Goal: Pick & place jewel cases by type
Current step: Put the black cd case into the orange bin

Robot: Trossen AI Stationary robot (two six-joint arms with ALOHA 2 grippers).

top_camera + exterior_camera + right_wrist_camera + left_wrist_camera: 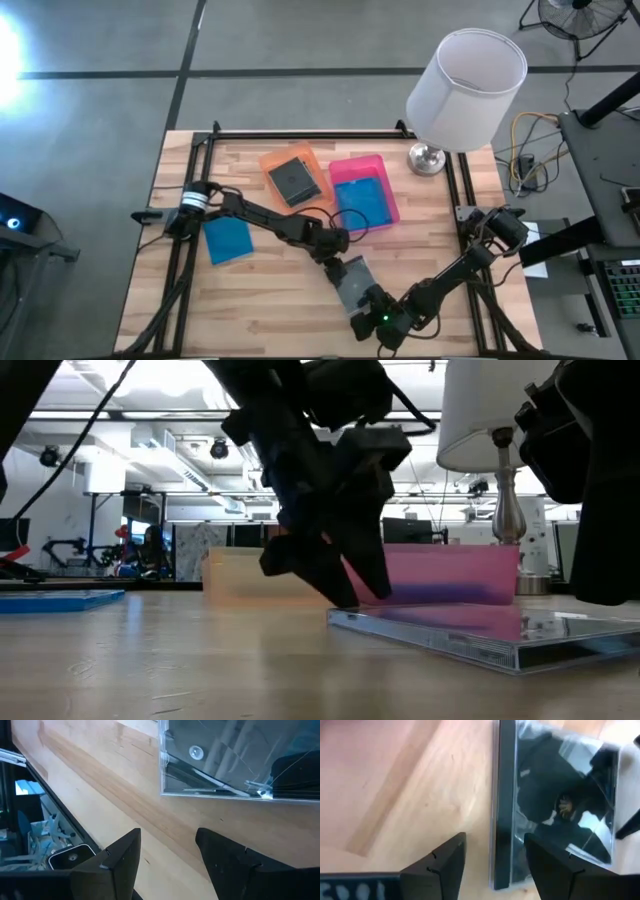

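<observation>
A clear jewel case [352,280] with a dark spine lies flat on the table's near middle. My left gripper [495,837] is open and slants down at the case's far end, with the dark spine edge [502,820] between its fingers. My right gripper [169,832] is open just short of the case's near edge [235,794], with only bare table between its fingers. A blue jewel case [228,240] lies flat on the table at the left. A dark grey case [293,180] lies in the orange tray [272,160], and a blue one [362,202] lies in the pink tray [352,164]. My left gripper comes slanting down from the far left, one finger [555,865] over the case's clear lid and the other [442,865] over the table beside the spine. I cannot tell whether either fingertip [350,598] touches the case, which lies flat on the table.
A lamp with a white shade [465,85] stands at the table's far right corner. The two trays sit side by side at the far middle. Black frame rails [190,200] run along the table's left and right edges. There is bare wood at the near left.
</observation>
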